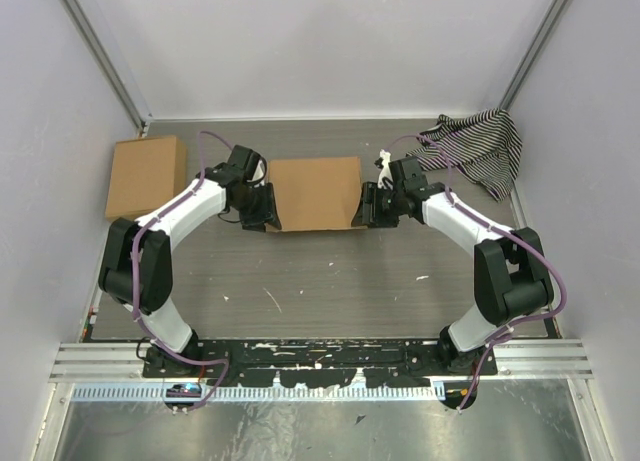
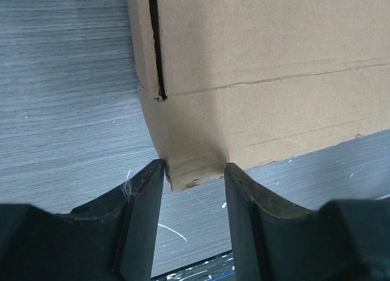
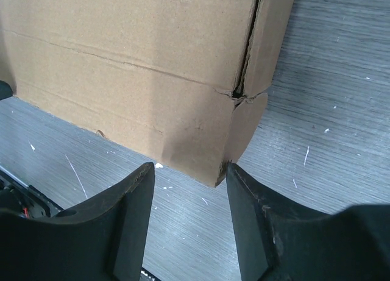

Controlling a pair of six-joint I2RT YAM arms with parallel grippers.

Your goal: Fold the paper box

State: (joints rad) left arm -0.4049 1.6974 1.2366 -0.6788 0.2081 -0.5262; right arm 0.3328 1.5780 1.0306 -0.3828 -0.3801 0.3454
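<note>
Left tool (image 2: 194,171): jaws parted, one fingertip either side of the near-left corner of the paper box (image 2: 262,80). Left wrist view can't confirm real contact. Right tool (image 3: 190,171): also parted. The near-right corner sits tight against one finger, with a clear gap to the other. Neither is clamping anything.

Box lies flat mid-surface (image 1: 320,271), between the two tools, and looks closed up into its shallow form. Each end shows a dark open slit where the side panel meets the top panel. My read: end flaps aren't fully seated, so we're at the final squaring/tuck.

To do it well:
- Push both ends inward together with equal force, so the box doesn't skate sideways.
- Contact low on the wall near the crease, not the top edge. Thin board will likely buckle.
- Go in slow and stop when the slits close.

Spare cardboard box (image 1: 147,176) and striped cloth (image 1: 475,146) are well apart, so no interference expected.
</note>
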